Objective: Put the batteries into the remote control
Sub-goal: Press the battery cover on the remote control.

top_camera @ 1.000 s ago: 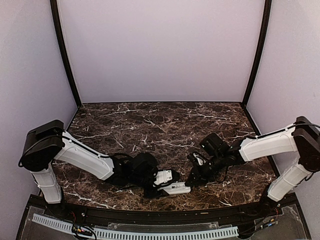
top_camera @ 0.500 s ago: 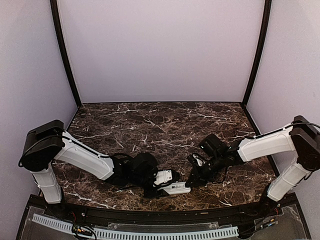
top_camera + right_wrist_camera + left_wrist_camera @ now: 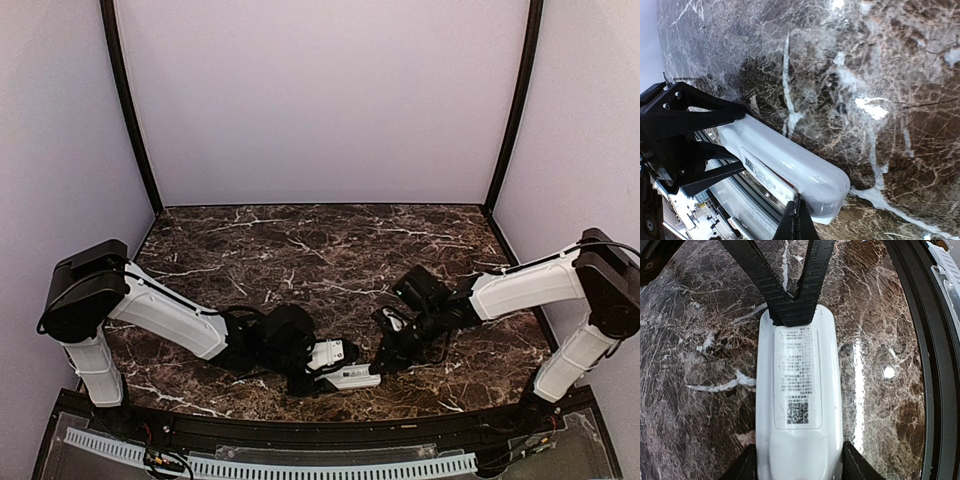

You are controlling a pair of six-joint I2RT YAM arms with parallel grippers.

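Two arms on one remote control [image 3: 800,390], no batteries in sight in any view.

- Remote lies back-up on the marble table [image 3: 700,365], near its front edge, with the printed label [image 3: 796,375] facing up.
- Left gripper [image 3: 800,467] clamps the remote by its long sides at one end. One of its fingers [image 3: 747,465] sits flush on each edge.
- Right gripper [image 3: 792,310] has its fingers pressed together into one narrow wedge. Nothing is visible between them, and the tip touches the remote's opposite end.
- The back panel looks closed, with no open compartment showing.

Judgement: the step in hand is opening the battery cover. The left arm works as a vise and the right arm as a pry or push tool. Loading hasn't started.

The next move calls for:
- a firm left clamp, so the remote can't skate on the smooth marble
- the right tip finding the cover's seam or catch; which end holds the cover can't be told from these views
- a short, shallow push along the body, not down into it
- then locating the cells, since none are visible here.
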